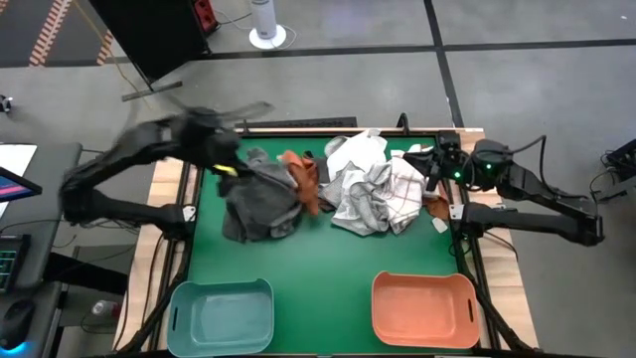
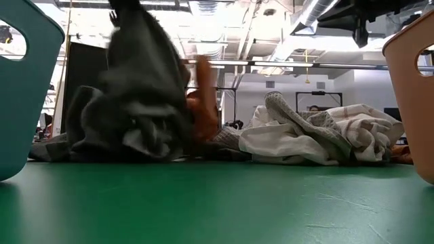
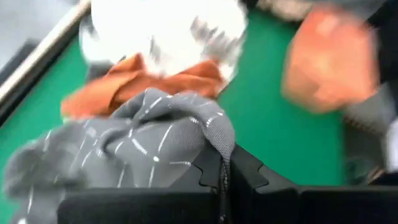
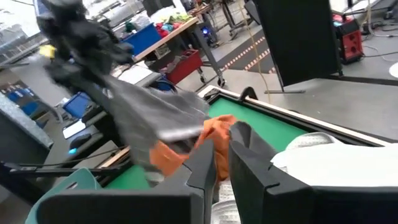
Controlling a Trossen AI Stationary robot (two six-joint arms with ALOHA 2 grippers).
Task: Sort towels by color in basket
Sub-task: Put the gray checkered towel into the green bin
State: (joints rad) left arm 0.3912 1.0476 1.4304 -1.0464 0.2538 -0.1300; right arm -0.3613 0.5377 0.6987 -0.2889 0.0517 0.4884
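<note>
My left gripper (image 1: 227, 164) hangs above the left part of the green mat, shut on a dark grey towel (image 1: 260, 199) with thin light lines. Beside it lies a rust orange towel (image 1: 306, 179). Further right, white and checked towels (image 1: 373, 184) lie in a heap on the mat. My right gripper (image 1: 432, 164) waits at the mat's far right, raised, with a narrow gap between its fingers (image 4: 222, 168) and nothing in it. A teal basket (image 1: 221, 316) and an orange basket (image 1: 425, 308) stand at the near edge. My left gripper pinches a bunched fold of the dark grey towel (image 3: 211, 134) between its two shut fingers. The fingers slant down from the table's left side. The towel hangs below them in a tall drape (image 2: 139, 81), and its lower part (image 2: 129, 139) rests on the mat.
Bare green mat (image 1: 318, 268) lies between the towel heap and the two baskets. A raised frame (image 1: 298, 126) borders the mat's far edge. Beyond the table are desks, crates and a dark panel.
</note>
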